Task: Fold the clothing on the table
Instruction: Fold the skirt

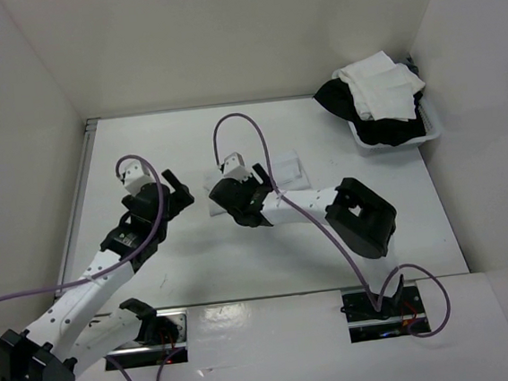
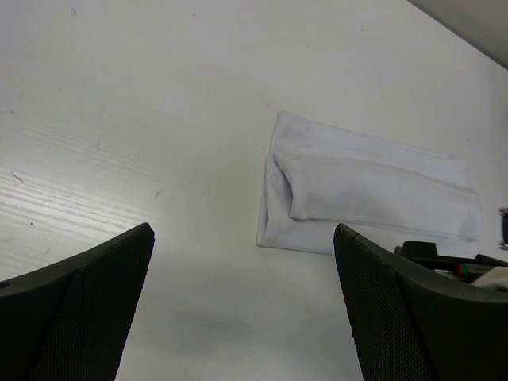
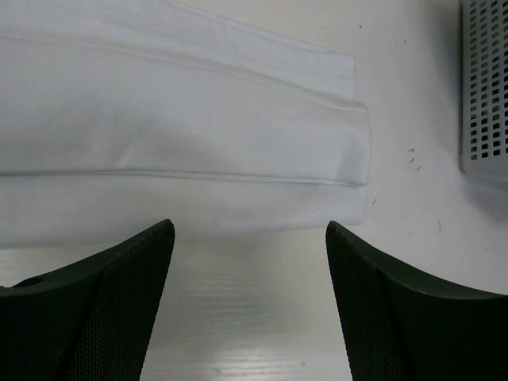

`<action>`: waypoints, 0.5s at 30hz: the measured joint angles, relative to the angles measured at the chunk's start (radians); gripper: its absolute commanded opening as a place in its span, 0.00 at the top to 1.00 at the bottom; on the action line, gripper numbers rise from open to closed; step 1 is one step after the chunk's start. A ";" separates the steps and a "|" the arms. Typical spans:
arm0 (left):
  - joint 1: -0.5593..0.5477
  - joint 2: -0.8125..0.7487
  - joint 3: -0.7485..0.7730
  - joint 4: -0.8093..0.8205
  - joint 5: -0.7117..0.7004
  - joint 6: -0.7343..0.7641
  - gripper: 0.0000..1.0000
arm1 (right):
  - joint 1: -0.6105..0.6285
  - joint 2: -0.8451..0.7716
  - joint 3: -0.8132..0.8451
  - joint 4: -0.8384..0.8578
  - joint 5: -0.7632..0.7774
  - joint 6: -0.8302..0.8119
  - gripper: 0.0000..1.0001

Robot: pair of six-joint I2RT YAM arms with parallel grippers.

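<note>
The clothing (image 1: pixel 286 171) is a small white garment lying folded into a flat strip on the table (image 1: pixel 142 147), partly hidden under the right arm. My right gripper (image 1: pixel 254 210) hovers over its near edge. In the right wrist view the open fingers (image 3: pixel 248 226) stand just short of the folded clothing (image 3: pixel 182 135), with only bare tabletop between them. My left gripper (image 1: pixel 182 193) is to the left of the garment, open and empty. In the left wrist view its fingers (image 2: pixel 242 234) frame bare table, and the clothing (image 2: pixel 365 190) lies ahead to the right, apart from them.
A white plastic bin (image 1: pixel 428 124) holding a heap of white and black garments (image 1: pixel 376 98) stands at the back right corner; its perforated wall (image 3: pixel 484 79) shows in the right wrist view. White walls enclose the table. A grey strip (image 1: pixel 79 198) runs along the left edge.
</note>
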 measured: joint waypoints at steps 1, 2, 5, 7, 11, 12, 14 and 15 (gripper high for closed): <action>0.000 0.000 0.000 -0.003 -0.003 0.000 0.00 | 0.005 -0.016 0.000 0.000 0.000 -0.001 0.18; 0.000 0.000 0.000 -0.007 -0.005 0.000 0.00 | 0.009 -0.028 0.000 0.001 0.000 -0.004 0.18; 0.000 -0.001 -0.007 -0.015 -0.008 0.000 0.00 | 0.024 -0.040 0.004 0.003 -0.001 -0.017 0.17; 0.000 -0.003 -0.013 -0.023 -0.009 0.000 0.00 | 0.028 -0.031 0.011 0.007 -0.003 -0.035 0.17; 0.000 -0.028 -0.026 -0.031 -0.014 0.000 0.00 | 0.029 0.033 0.053 0.030 -0.004 -0.077 0.17; 0.000 -0.037 -0.027 -0.035 -0.014 0.000 0.00 | 0.029 0.052 0.062 0.036 -0.004 -0.086 0.17; 0.000 -0.056 -0.028 -0.036 -0.017 0.000 0.00 | 0.024 0.086 0.076 0.049 -0.006 -0.105 0.17; 0.000 -0.064 -0.028 -0.036 -0.019 0.000 0.00 | 0.023 0.101 0.081 0.055 -0.008 -0.115 0.17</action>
